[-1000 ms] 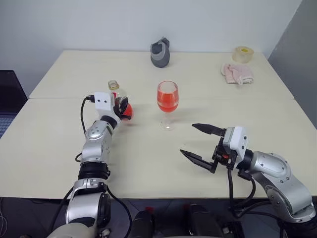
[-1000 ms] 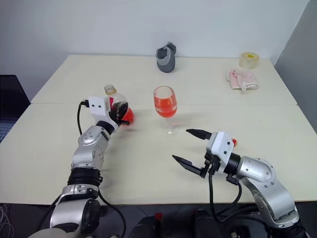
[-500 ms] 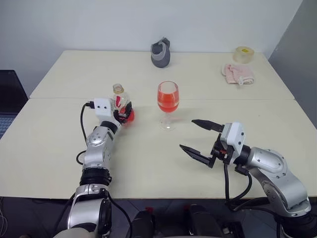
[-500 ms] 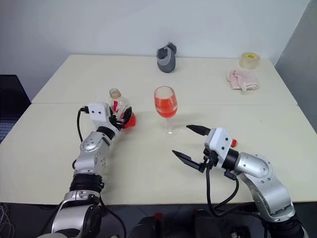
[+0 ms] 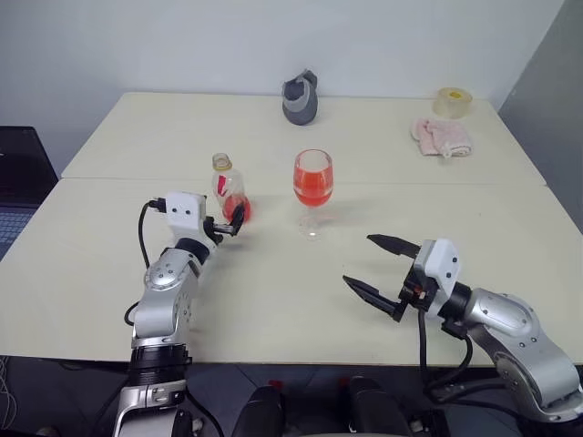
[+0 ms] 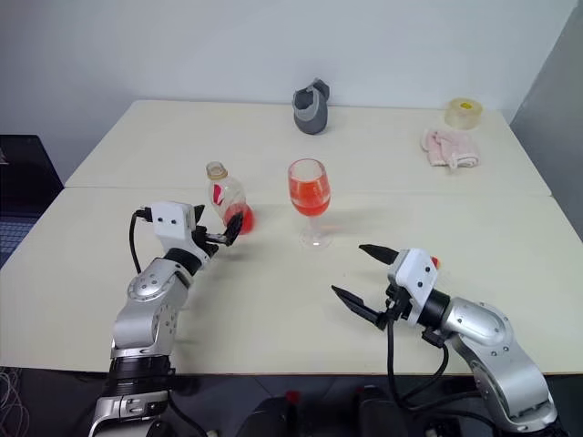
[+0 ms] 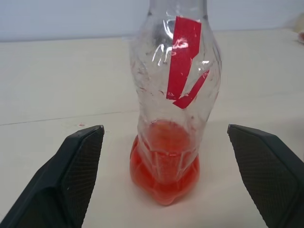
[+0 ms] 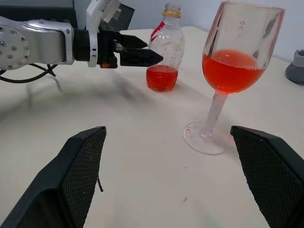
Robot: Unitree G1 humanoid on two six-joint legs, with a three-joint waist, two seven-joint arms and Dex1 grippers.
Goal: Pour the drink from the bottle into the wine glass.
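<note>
We see a cream table with two arms above it. The bottle stands upright on the table, a little left of the middle of the frame in the left eye view. It has a yellowish ring at the neck and a red label, and some red drink is at its bottom. The left gripper is in front of the bottle, close to its base. Its fingers are spread wide, one on each side of the bottle, and in the left wrist view there is a clear gap between each finger and the bottle. So this gripper holds nothing.

The glass stands upright just to the right of the bottle, near the middle of the frame. Its bowl is about half full of red liquid, and its round foot rests on the table. Bottle and glass are near each other but do not touch.

The right gripper is in the lower right part of the frame, below and to the right of the glass and apart from it. Its two black fingers are also wide open and empty.

At the far edge of the table, in the upper middle, we see a grey object. In the upper right there are a pink cloth and a roll of tape.
</note>
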